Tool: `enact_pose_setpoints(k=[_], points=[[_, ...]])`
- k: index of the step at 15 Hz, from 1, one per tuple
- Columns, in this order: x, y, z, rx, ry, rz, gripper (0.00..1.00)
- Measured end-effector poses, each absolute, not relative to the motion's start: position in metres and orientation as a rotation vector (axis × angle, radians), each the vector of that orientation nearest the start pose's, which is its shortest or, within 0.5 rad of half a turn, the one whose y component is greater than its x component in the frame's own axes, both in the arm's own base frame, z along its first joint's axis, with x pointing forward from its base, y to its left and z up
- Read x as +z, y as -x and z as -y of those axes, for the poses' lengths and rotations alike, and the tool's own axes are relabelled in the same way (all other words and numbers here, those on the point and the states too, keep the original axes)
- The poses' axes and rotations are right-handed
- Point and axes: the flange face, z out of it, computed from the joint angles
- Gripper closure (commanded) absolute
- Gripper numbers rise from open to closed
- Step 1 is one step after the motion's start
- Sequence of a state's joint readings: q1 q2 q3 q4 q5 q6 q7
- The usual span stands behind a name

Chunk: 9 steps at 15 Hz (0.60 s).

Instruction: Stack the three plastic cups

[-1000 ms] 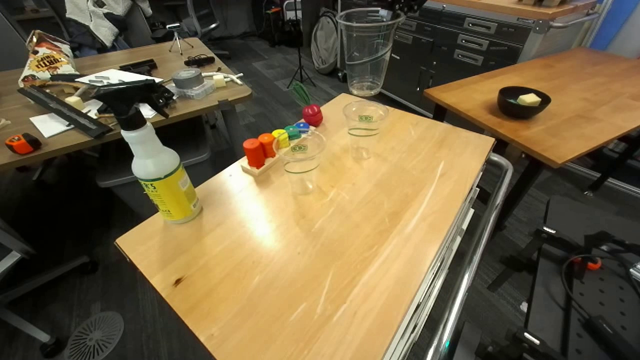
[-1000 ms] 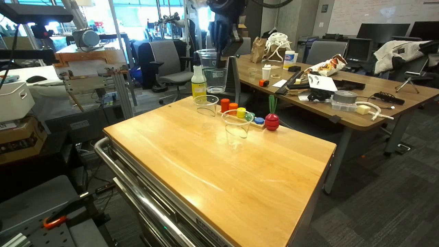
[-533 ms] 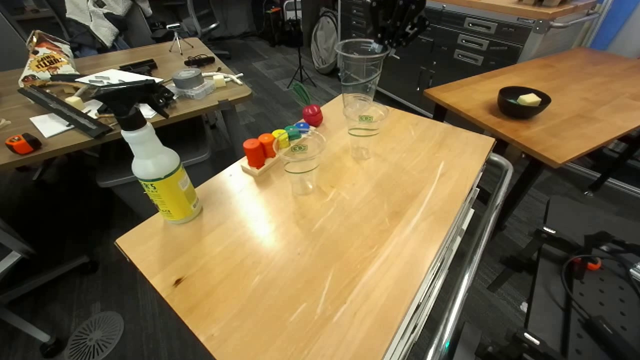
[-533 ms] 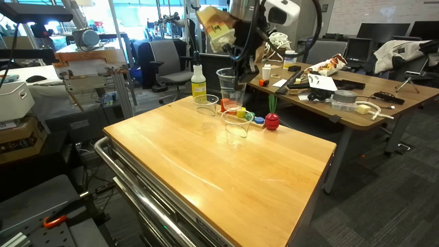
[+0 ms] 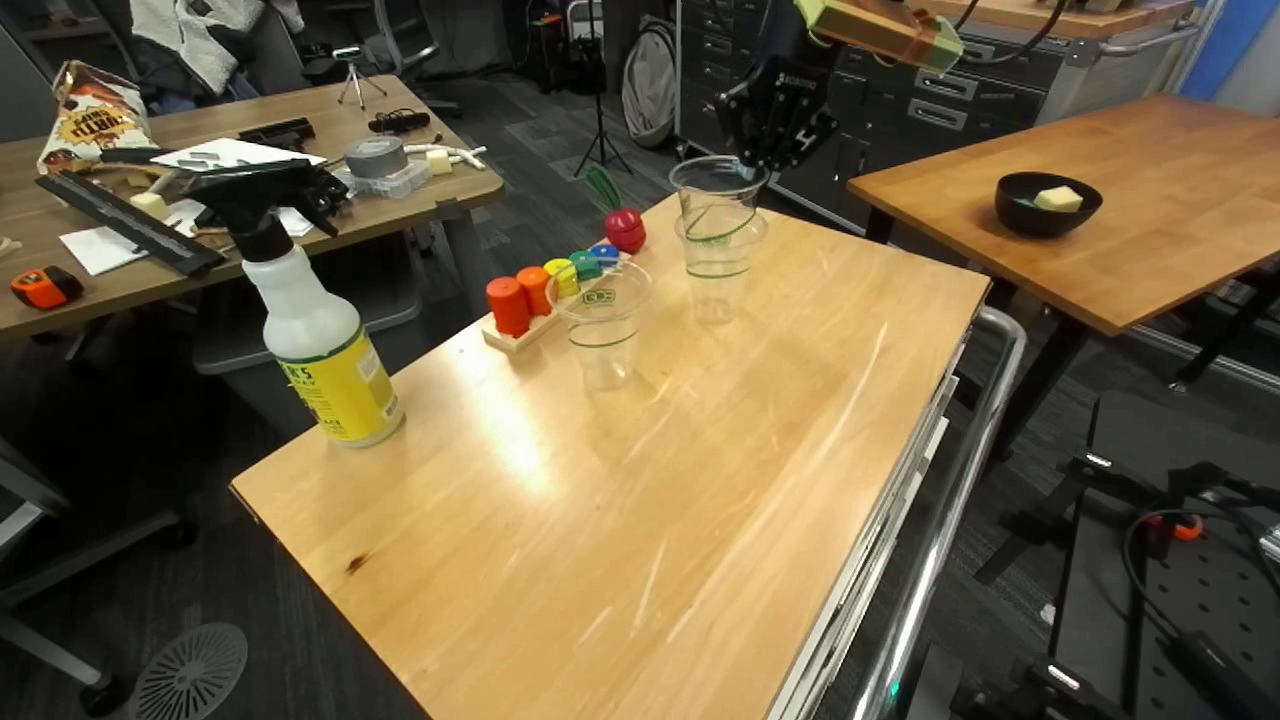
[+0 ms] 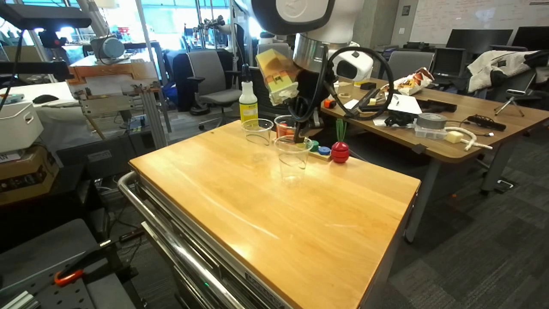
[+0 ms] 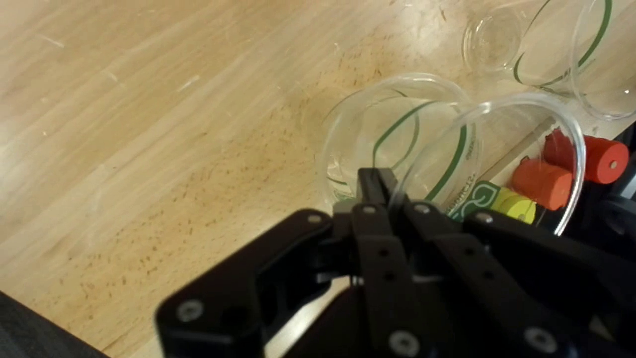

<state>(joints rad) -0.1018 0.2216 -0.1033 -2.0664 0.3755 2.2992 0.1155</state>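
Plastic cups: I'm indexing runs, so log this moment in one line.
pincer: shut on upper cup; nesting: appears partly inside lower cup; third cup: upright, apart

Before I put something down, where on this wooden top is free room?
The wooden top is bare between the spray bottle, the standing cups and the metal rail, and also past the red toy, away from the coloured blocks. Crowded: around the blocks and held cup.

Bright windows [image 6: 173, 23], grey carpet [image 6: 467, 257] — and a whiteboard [image 6: 476, 17] (faint red writing).
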Motion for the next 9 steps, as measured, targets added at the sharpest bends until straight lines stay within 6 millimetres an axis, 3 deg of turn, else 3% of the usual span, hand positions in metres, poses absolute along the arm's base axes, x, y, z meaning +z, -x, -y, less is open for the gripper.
enact_pose_setpoints(k=[1, 2, 6, 9], points=[[0.3256, -0.5735, 0.1100, -0.032, 2.770, -0.810, 0.71], [0.3227, -0.5736, 0.1101, -0.026, 2.771, -0.811, 0.71], [0.3187, -0.5739, 0.1094, -0.015, 2.788, -0.803, 0.41], [0.3276, -0.5742, 0.1082, -0.030, 2.838, -0.784, 0.19]])
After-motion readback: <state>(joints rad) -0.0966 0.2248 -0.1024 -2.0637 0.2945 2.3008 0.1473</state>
